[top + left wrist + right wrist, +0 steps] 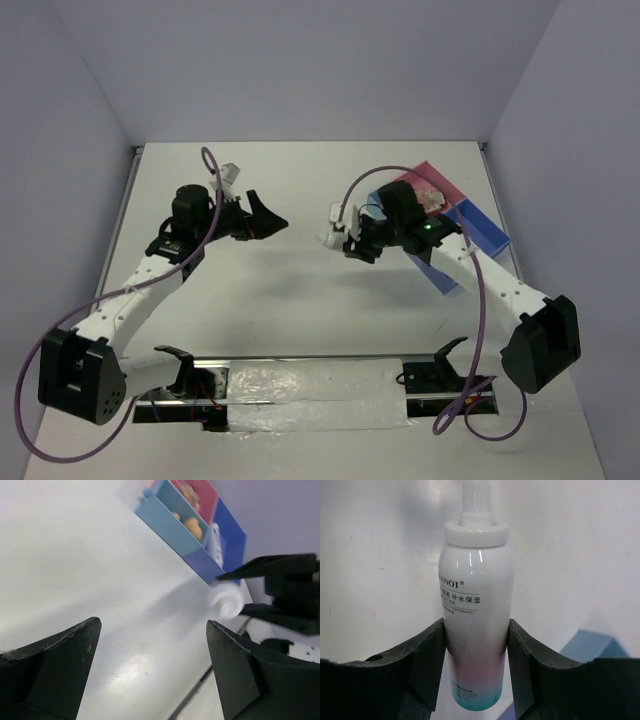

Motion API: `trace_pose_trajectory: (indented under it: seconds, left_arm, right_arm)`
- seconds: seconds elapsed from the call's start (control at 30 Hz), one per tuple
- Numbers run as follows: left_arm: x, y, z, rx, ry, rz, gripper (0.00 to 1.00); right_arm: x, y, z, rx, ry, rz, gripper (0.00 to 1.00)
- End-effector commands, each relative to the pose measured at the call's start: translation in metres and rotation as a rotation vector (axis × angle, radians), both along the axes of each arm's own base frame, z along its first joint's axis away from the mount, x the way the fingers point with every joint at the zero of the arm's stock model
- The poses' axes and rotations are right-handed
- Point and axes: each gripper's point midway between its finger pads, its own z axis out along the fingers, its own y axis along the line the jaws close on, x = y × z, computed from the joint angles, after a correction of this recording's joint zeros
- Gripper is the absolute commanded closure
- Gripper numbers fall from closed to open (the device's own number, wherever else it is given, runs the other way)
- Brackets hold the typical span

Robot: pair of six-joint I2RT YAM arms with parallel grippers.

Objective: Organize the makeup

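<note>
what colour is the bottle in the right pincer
The bottle is white, fading pink to teal; best in right wrist view.

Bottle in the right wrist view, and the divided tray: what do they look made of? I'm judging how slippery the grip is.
The bottle is probably hard plastic, glossy white fading to pink and teal at the base. Sharp vertical highlights and crisp print suggest a smooth, slick skin. The divided tray is likely thin rigid plastic with a matte finish: flat blue and pink colour, no glare, straight thin walls.
</note>
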Motion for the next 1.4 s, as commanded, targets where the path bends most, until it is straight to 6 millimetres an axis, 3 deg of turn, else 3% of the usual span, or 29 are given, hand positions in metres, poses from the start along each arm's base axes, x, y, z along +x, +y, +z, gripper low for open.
trace_pose_trajectory:
  seconds: [0.0, 0.03, 0.07, 0.13, 0.17, 0.23, 0.27, 0.33, 0.37, 0.5, 0.63, 0.8, 1.1, 1.2, 1.37]
  left_arm:
    - [0.006, 0.033, 0.009, 0.035, -0.06, 0.118, 0.01]
    - [0.007, 0.042, 0.008, 0.04, -0.059, 0.146, 0.01]
    - [0.006, 0.047, 0.011, 0.039, -0.071, 0.163, 0.01]
    - [0.005, 0.055, 0.003, 0.04, -0.055, 0.184, 0.01]
    - [0.003, 0.055, 0.003, 0.033, -0.058, 0.18, 0.01]
    - [0.0, 0.056, -0.007, 0.024, -0.034, 0.185, 0.01]
    - [-0.002, 0.055, -0.011, 0.018, -0.033, 0.18, 0.01]
    - [-0.003, 0.055, -0.014, 0.0, -0.026, 0.184, 0.01]
    - [-0.004, 0.054, -0.017, -0.011, -0.022, 0.184, 0.01]
    - [-0.006, 0.054, -0.026, -0.017, -0.011, 0.183, 0.01]
    - [-0.008, 0.055, -0.032, -0.003, -0.004, 0.178, 0.01]
    - [-0.011, 0.057, -0.035, 0.007, -0.001, 0.182, 0.01]
    - [-0.017, 0.061, -0.047, 0.005, 0.014, 0.197, 0.01]
    - [-0.016, 0.062, -0.049, 0.009, 0.018, 0.202, 0.01]
    - [-0.012, 0.063, -0.05, 0.004, 0.018, 0.206, 0.01]
  right_arm:
    - [0.015, -0.028, 0.045, 0.157, 0.047, -0.185, 0.74]
    - [0.02, -0.039, 0.052, 0.187, 0.066, -0.244, 0.77]
    - [0.033, -0.063, 0.055, 0.221, 0.095, -0.342, 0.78]
    - [0.038, -0.086, 0.051, 0.278, 0.208, -0.498, 0.77]
    - [0.045, -0.112, 0.047, 0.301, 0.241, -0.6, 0.76]
    - [0.046, -0.137, 0.033, 0.334, 0.347, -0.76, 0.73]
    - [0.052, -0.167, 0.026, 0.347, 0.367, -0.889, 0.73]
    - [0.05, -0.189, 0.012, 0.384, 0.463, -1.028, 0.73]
    - [0.052, -0.213, 0.007, 0.4, 0.475, -1.128, 0.73]
    - [0.056, -0.255, -0.013, 0.444, 0.586, -1.358, 0.73]
    - [0.06, -0.274, -0.034, 0.424, 0.676, -1.476, 0.73]
    - [0.064, -0.301, -0.049, 0.389, 0.638, -1.606, 0.66]
    - [0.066, -0.324, -0.075, 0.352, 0.691, -1.688, 0.47]
    - [0.066, -0.33, -0.078, 0.335, 0.688, -1.707, 0.4]
    - [0.068, -0.329, -0.074, 0.333, 0.692, -1.699, 0.16]
